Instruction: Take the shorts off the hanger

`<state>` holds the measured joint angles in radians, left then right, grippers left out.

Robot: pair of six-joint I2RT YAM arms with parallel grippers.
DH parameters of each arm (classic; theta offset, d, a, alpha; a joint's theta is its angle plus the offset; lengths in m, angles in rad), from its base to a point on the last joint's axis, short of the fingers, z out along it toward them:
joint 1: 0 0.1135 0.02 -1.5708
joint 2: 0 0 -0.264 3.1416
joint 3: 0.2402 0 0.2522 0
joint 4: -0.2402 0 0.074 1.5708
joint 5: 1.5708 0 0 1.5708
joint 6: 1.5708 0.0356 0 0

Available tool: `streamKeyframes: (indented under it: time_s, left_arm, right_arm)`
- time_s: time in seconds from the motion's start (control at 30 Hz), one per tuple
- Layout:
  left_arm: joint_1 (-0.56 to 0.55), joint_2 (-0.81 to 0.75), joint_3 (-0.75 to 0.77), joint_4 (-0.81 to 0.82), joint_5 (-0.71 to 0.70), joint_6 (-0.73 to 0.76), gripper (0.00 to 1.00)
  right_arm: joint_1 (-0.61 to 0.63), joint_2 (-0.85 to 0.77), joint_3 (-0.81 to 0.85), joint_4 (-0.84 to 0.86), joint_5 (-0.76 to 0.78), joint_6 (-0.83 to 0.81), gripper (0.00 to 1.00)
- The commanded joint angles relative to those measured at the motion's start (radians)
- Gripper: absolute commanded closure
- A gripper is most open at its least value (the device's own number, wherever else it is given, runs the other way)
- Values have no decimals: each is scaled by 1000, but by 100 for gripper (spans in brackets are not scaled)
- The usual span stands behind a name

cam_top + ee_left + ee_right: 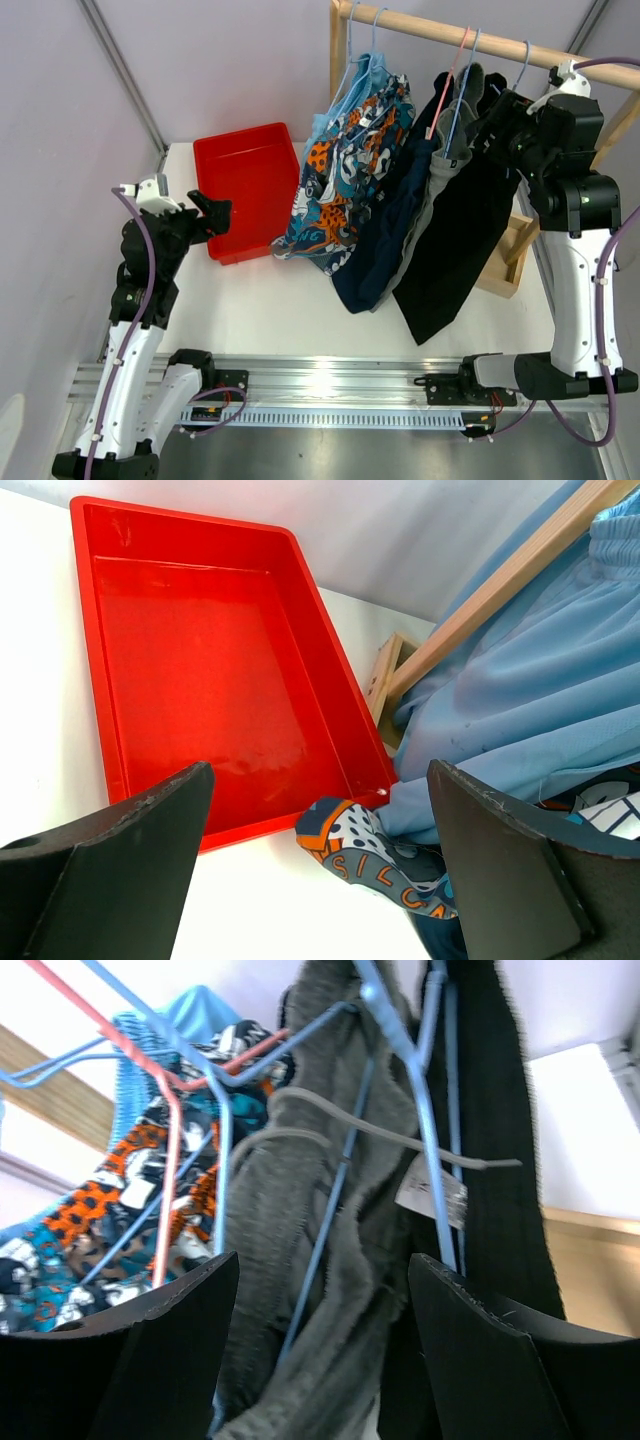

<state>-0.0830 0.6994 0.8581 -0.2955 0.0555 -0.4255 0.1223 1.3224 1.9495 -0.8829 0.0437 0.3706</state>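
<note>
— Right claw (320,1360)?
— Spread wide, pinching nothing. Raised just below the right end of the light wooden clothes rail (440,30), pointed at the garments hung there.
— Between the black fingers (130,1350)?
— Soft grey fleece shorts (300,1260), draped on a thin blue wire hanger (400,1060) under the rail. Cannot tell whether touching either finger.
— Next out from there?
— Long black fabric shorts (465,240), nearest the rail's right end and reaching furthest below it, with a small white label (432,1192) showing beside them. Leftward along the rail: a pink-red wire hanger (452,75), dark navy shorts (385,240), then the orange, blue and white patterned shorts (340,190), and pale blue shorts (520,700) at the rail's left end. All on hangers, hooked over the rail.
— Left claw (212,215)?
— Also spread apart, holding nothing. Raised above the table, well left of the rail, aimed toward its left post.
— Around that one?
— Shallow red plastic tray (250,180), flat on the white table (280,300), left of the rail. Patterned hem hanging just beside the tray's corner, below the rail's left end.
</note>
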Motion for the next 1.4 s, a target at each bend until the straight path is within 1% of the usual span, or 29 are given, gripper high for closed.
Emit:
streamKeyframes:
  time_s: [0.0,0.07,0.13,0.2,0.23,0.27,0.37,0.43,0.63,0.7,0.9,1.37]
  left_arm:
    - [-3,-15,-2,24,10,10,6]
    - [-3,-18,-5,24,9,10,6]
    - [-3,-17,-7,24,10,10,6]
    - [-3,-15,-10,25,14,10,6]
    - [-3,-15,-7,25,12,10,6]
    - [-3,-14,-7,25,14,11,6]
    - [-3,-14,-5,22,12,11,6]
    - [-3,-15,-7,24,12,11,6]
    - [-3,-18,-10,21,9,13,6]
    - [-3,-18,-10,21,7,13,6]
    - [-3,-15,-10,22,9,14,6]
    - [-4,-11,-11,19,6,14,7]
  right_arm:
    - [10,-34,-9,-2,64,-35,25]
    - [13,-35,-6,-7,68,-35,25]
    - [14,-52,-6,5,41,-30,22]
    - [14,-67,6,18,-19,-12,19]
    - [16,-72,18,28,-107,-4,17]
    - [16,-80,26,53,-138,5,16]
    - [17,-92,67,73,-188,33,14]
    - [17,-88,88,73,-188,33,14]
    - [17,-43,138,18,-147,-5,14]
    - [19,-31,141,-2,-95,-28,15]
    - [19,4,137,-36,-2,-84,17]
    - [59,21,62,-1,120,-133,18]
